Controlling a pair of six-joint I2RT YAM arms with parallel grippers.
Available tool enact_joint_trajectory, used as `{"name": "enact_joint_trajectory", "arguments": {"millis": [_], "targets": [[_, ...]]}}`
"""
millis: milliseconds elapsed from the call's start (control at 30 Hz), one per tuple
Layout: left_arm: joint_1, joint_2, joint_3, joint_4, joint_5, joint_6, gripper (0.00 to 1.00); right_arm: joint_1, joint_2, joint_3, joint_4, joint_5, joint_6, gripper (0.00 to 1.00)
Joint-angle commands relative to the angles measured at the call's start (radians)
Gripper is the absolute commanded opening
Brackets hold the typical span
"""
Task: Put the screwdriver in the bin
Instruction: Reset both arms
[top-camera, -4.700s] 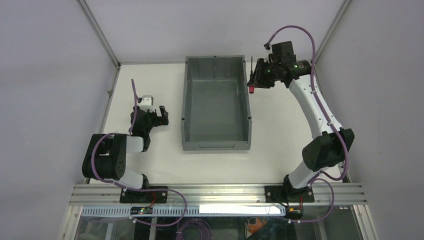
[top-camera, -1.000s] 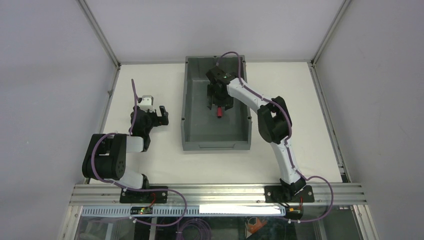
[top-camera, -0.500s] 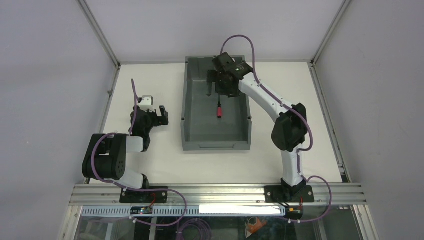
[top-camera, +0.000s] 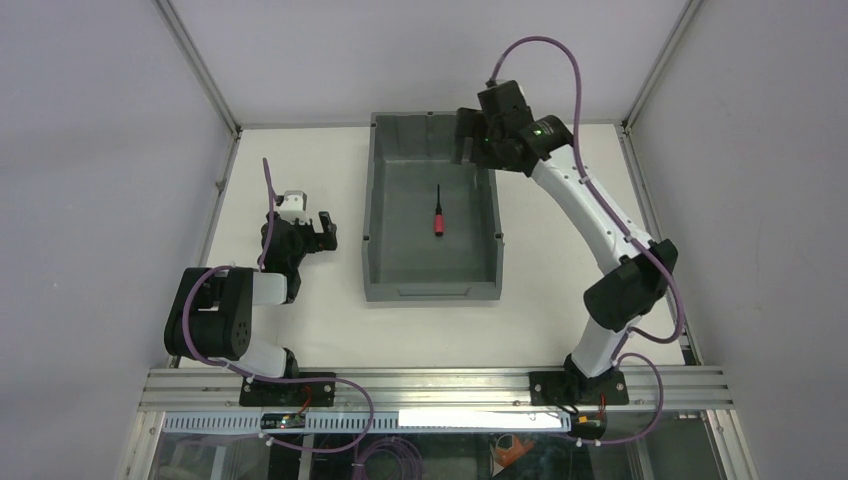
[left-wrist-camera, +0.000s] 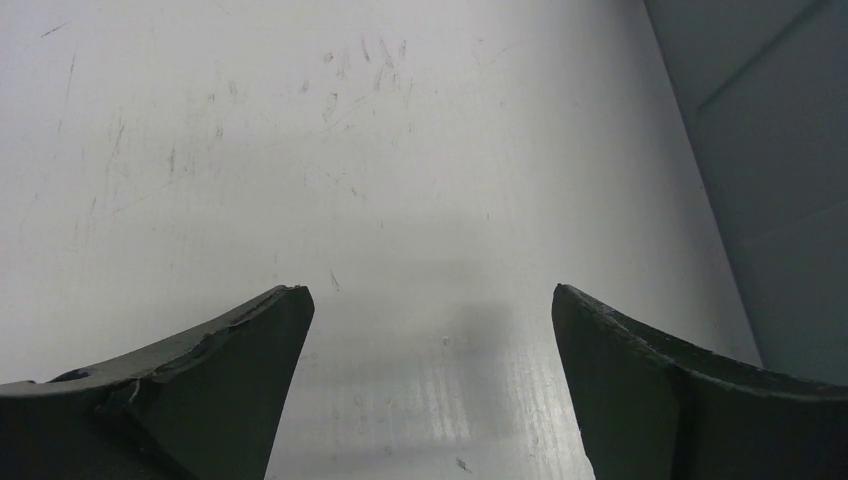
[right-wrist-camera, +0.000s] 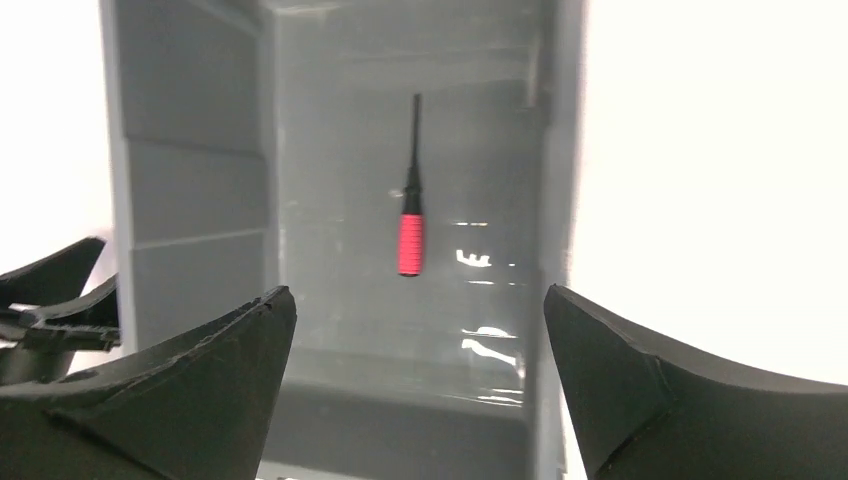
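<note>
Overhead, the tiny red-handled screwdriver (top-camera: 437, 215) lies flat on the large dark grey plastic bin's (top-camera: 370, 200) floor, so the task looks done. Left wrist: the left gripper (left-wrist-camera: 430, 300) gapes empty over the white table (left-wrist-camera: 250, 150), seemingly idle. Right wrist: the right gripper (right-wrist-camera: 419, 292) is spread wide above the bin, holding nothing.

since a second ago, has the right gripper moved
Yes. The right gripper has pulled away from over the middle of the bin to its far right corner, leaving the screwdriver lying on the bin floor.
</note>
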Motion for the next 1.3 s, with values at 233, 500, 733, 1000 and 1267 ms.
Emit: {"name": "enact_joint_trajectory", "arguments": {"millis": [233,500,733,1000,1267], "targets": [[0.007,-0.001,0.014,0.075,0.025,0.011,0.99,-0.232,-0.247,-0.27,0.134,0.009,-0.035,0.99],[0.007,0.0,0.014,0.075,0.025,0.011,0.99,-0.387,-0.318,-0.477,0.276,-0.057,-0.053,0.99],[0.007,0.0,0.014,0.075,0.024,0.011,0.99,-0.411,-0.338,-0.638,0.442,-0.102,-0.107,0.99],[0.007,-0.001,0.014,0.075,0.024,0.011,0.99,-0.412,-0.359,-0.831,0.688,-0.086,-0.147,0.99],[0.007,0.0,0.014,0.076,0.025,0.011,0.99,-0.414,-0.358,-0.941,0.84,-0.072,-0.176,0.99]]}}
